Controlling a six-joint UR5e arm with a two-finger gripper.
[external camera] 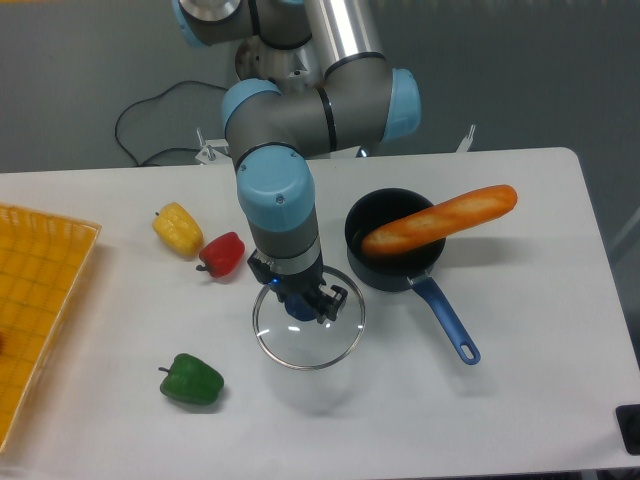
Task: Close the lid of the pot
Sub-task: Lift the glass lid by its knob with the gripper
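I see the lid [308, 328], clear glass with a thin metal rim, left of the pot [393, 252]; my gripper [303, 301] pinches its dark blue knob. A baguette [440, 220] rests across the black, blue-handled pot; no readable writing

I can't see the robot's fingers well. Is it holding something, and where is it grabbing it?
The gripper looks closed on the lid, holding it by the dark blue centre knob, though the fingers partly hide it.
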